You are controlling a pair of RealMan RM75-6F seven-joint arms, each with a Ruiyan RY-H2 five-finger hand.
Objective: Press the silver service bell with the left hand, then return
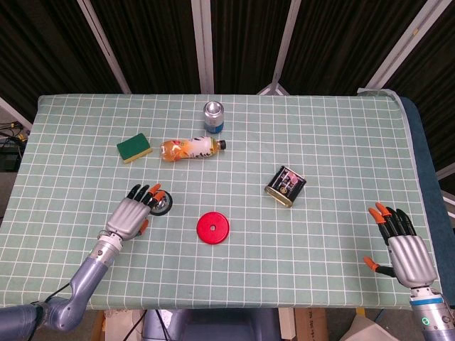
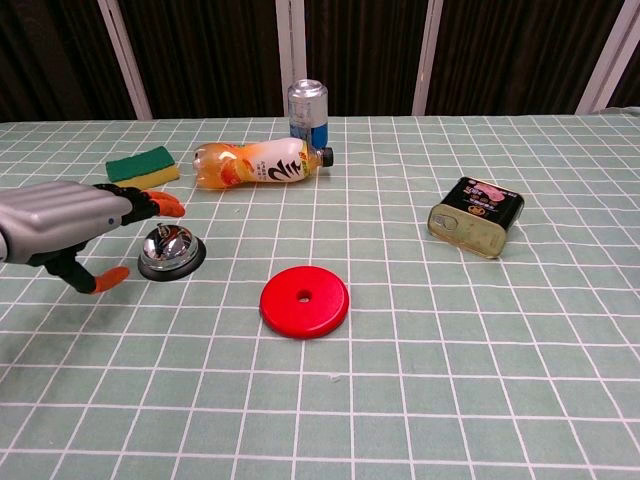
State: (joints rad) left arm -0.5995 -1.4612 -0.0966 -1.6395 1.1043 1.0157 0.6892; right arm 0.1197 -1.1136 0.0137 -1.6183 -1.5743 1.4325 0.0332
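The silver service bell (image 1: 164, 204) (image 2: 172, 251) stands on the green checked tablecloth, left of centre. My left hand (image 1: 131, 215) (image 2: 66, 224) hovers at the bell's left side, holding nothing. Its orange fingertips (image 2: 163, 206) stretch out just above the dome with a small gap, and the thumb (image 2: 104, 279) hangs below. My right hand (image 1: 402, 246) hovers at the table's near right corner, fingers spread, holding nothing. The chest view does not show it.
A red disc (image 1: 212, 227) (image 2: 304, 301) lies right of the bell. Behind are a green-yellow sponge (image 1: 134, 148), an orange drink bottle (image 1: 190, 148) lying on its side and an upright can (image 1: 214, 116). A flat tin (image 1: 285, 186) lies at centre right.
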